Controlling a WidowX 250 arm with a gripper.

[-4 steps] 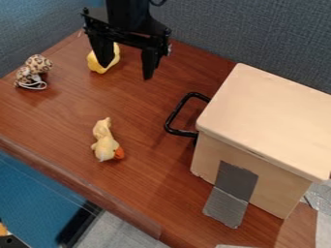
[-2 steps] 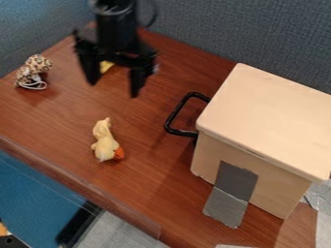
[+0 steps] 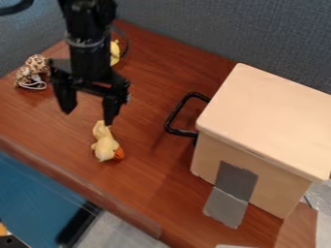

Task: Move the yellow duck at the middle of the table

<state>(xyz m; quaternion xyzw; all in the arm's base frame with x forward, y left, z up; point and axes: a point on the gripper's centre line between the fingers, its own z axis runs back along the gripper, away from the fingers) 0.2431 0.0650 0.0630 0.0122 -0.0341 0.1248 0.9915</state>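
With the jaws spread wide and empty, the yellow duck (image 3: 105, 147) looks light and squashy, probably best pinched gently across its plump body.

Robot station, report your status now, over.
Gripper open, empty, above table. Yellow duck lying on table, just beyond fingertips. Nothing between them that I see.

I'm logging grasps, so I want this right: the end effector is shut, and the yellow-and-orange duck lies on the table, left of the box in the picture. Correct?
Not quite: the end effector is open, not shut, as the camera view shows. The duck does lie on the table, left of the box in the picture.
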